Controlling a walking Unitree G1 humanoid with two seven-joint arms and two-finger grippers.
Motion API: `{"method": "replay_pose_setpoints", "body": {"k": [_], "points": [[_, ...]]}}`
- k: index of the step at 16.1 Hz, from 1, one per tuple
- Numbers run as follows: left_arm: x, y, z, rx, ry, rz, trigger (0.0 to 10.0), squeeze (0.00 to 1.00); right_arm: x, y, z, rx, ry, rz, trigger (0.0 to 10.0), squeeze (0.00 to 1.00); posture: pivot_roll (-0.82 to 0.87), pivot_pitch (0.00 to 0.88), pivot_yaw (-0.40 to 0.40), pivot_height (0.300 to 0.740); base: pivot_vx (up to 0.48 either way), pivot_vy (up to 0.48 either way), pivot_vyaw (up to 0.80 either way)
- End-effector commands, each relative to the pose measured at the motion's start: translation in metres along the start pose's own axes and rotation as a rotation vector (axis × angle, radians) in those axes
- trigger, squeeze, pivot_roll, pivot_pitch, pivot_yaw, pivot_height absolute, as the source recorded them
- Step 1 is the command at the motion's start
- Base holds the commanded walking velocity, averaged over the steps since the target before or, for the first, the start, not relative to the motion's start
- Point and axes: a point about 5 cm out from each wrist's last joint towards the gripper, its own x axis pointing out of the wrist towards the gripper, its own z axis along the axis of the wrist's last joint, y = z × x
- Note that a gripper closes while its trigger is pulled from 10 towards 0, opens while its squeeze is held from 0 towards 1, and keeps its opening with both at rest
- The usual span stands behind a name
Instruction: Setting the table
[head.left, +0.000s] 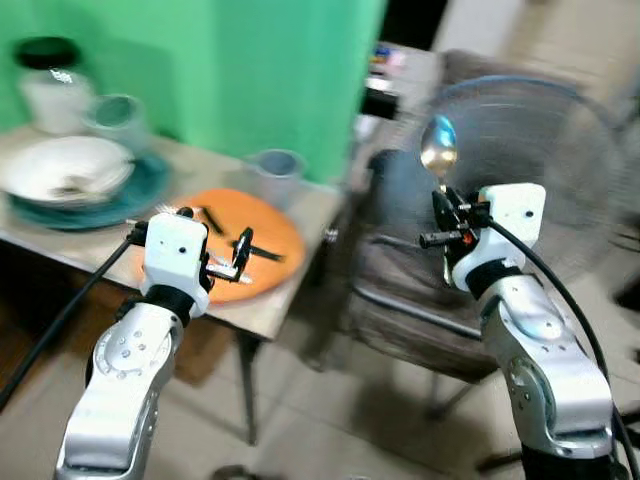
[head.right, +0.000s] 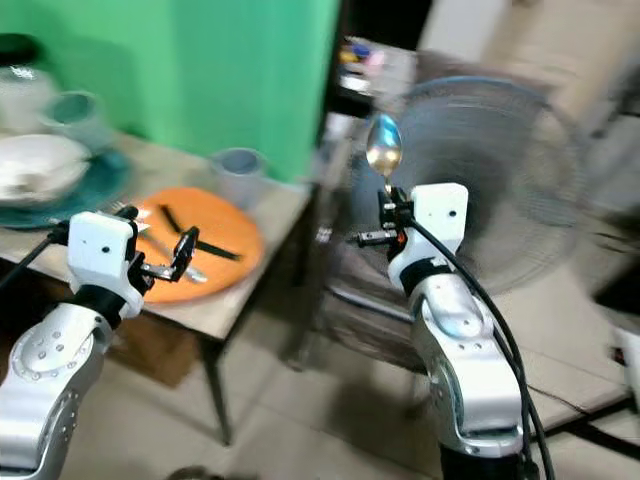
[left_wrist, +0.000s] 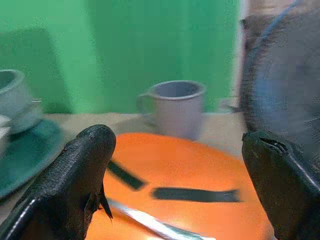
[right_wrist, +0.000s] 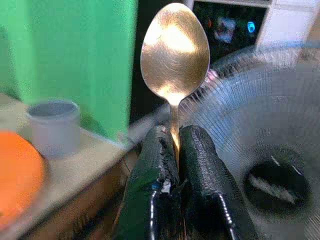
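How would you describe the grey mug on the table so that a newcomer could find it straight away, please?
Start at the table in front of the green wall. On its corner nearest the fan lies an orange plate with cutlery, and the grey mug stands just behind that plate, against the wall. It is the plain grey cup with a handle, apart from the white bowl on the teal plate at the other end.

Spoon (right_wrist: 174, 52): metal, shiny, golden-toned; standing upright, bowl on top, its handle disappearing between two black fingers (right_wrist: 157, 160), off to the side of the table (head.left: 290, 300), in front of a fan.

Orange plate (head.left: 270, 235): round, sitting flat near the table's corner, carrying dark-handled cutlery (left_wrist: 192, 194) lying across it.

Grey mug (left_wrist: 177, 107): standing upright just behind the plate.

White bowl (head.left: 65, 170): resting on a teal plate (head.left: 135, 195), further along the table.
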Motion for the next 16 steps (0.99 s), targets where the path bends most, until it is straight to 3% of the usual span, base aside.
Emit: {"method": "replay_pose_setpoints", "body": {"k": [1,4,7,11,16], "points": [[-0.001,-0.010,0.004,-0.004,0.001,-0.047,10.0,0.00,0.000,-0.012,-0.006,0.004,0.024,-0.045,10.0,0.00,0.21,0.000,-0.132,0.740,0.000,0.000,-0.80],[0.004,-0.012,-0.004,-0.014,0.061,-0.105,10.0,0.00,-0.006,-0.023,-0.013,0.047,0.040,-0.171,10.0,0.00,0.15,0.000,-0.077,0.740,0.000,0.000,-0.80],[0.022,-0.014,0.008,-0.043,-0.008,-0.119,10.0,0.00,-0.013,-0.032,-0.008,0.061,0.033,-0.244,10.0,0.00,0.12,0.000,-0.036,0.740,0.000,0.000,-0.80],[0.024,-0.008,0.002,-0.038,0.015,-0.090,10.0,0.00,-0.026,-0.030,-0.019,0.071,0.068,-0.300,10.0,0.00,0.07,0.000,0.020,0.740,0.000,0.000,-0.80],[0.025,-0.007,0.006,-0.043,-0.015,-0.089,10.0,0.00,-0.031,-0.023,-0.028,0.085,0.097,-0.294,10.0,0.00,0.07,0.000,0.053,0.740,0.000,0.000,-0.80]]}}
